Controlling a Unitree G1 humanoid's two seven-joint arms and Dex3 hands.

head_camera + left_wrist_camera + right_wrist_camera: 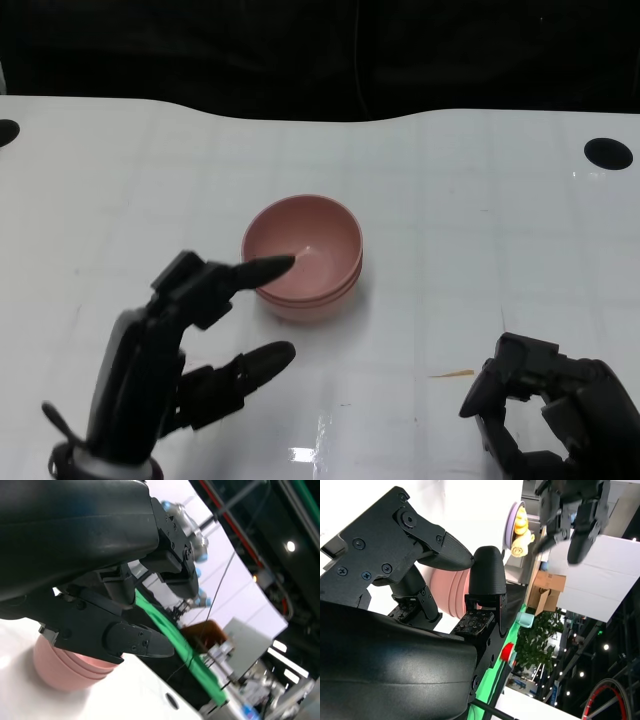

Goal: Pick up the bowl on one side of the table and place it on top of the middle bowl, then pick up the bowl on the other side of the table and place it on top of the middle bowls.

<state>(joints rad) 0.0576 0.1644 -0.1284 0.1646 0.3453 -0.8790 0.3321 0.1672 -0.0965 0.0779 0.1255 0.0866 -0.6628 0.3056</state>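
- The stack of pink bowls [303, 258] sits near the middle of the tabletop [480, 200]; rims nested one inside another show along its side, and the left wrist view shows about three layers.
- No other bowl lies to either side of the stack, so both side bowls appear already placed and the stacking looks finished.
- The left robot hand [185, 335] is just beside the stack on its near left, fingers spread and empty, one fingertip [270, 266] overlapping the rim; whether it touches, I cannot tell.
- The right robot hand [550, 410] rests well apart from the stack, to its near right, fingers curled inward around nothing.
- What seems left is only drawing the left hand clear.
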